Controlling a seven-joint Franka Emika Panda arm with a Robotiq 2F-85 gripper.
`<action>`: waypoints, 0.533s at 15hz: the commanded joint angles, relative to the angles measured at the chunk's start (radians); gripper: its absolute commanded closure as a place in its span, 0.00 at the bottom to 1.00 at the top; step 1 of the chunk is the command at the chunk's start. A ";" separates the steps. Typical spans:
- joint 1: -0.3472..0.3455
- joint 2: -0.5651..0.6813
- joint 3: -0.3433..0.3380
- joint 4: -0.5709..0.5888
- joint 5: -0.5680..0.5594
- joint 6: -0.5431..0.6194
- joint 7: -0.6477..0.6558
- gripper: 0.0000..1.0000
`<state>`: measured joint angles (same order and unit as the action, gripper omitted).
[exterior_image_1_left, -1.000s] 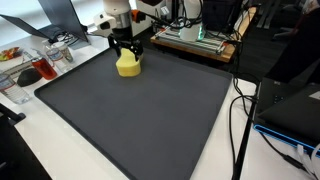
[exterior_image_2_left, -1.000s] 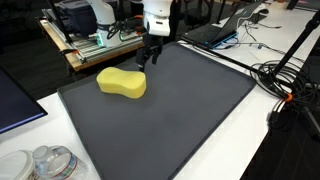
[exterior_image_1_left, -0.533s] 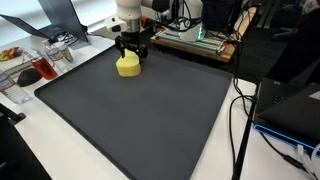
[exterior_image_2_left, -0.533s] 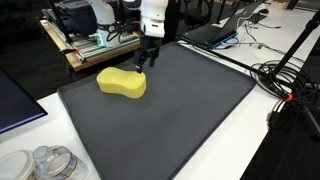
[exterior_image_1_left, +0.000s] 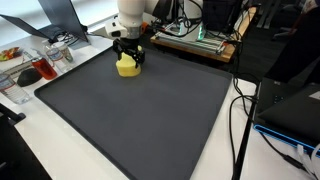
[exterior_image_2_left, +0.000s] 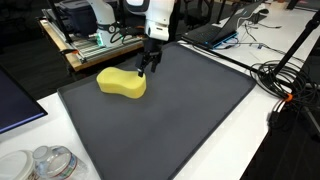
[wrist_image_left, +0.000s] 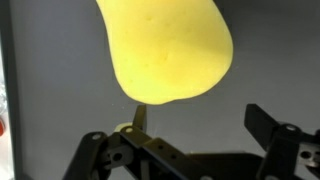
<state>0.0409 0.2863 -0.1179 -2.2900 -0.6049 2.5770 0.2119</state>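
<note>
Gripper (exterior_image_2_left: 147, 68), jaws wide apart and empty, hangs low over the mat (exterior_image_2_left: 170, 125) at one tip of the sponge (exterior_image_2_left: 122, 83), which in an exterior view lies flat to its left with its long axis pointing at the fingers. In the wrist view, the sponge's rounded end sits just ahead of the gap, not inside it. Arm stands near vertical, wrist pointing down.

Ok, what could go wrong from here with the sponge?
1. The open gripper hangs at the end of the sponge, not over its middle; closing there might pinch only the tip, and the sponge could swing or slip out.
2. Coming down, the fingers could land on the soft sponge and shove it across the mat.
</note>
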 joint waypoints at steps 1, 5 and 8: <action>0.068 0.093 -0.054 0.074 -0.135 -0.028 0.189 0.00; 0.106 0.178 -0.088 0.132 -0.205 -0.093 0.349 0.00; 0.098 0.242 -0.087 0.181 -0.183 -0.142 0.375 0.00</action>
<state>0.1284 0.4596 -0.1889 -2.1737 -0.7725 2.4859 0.5344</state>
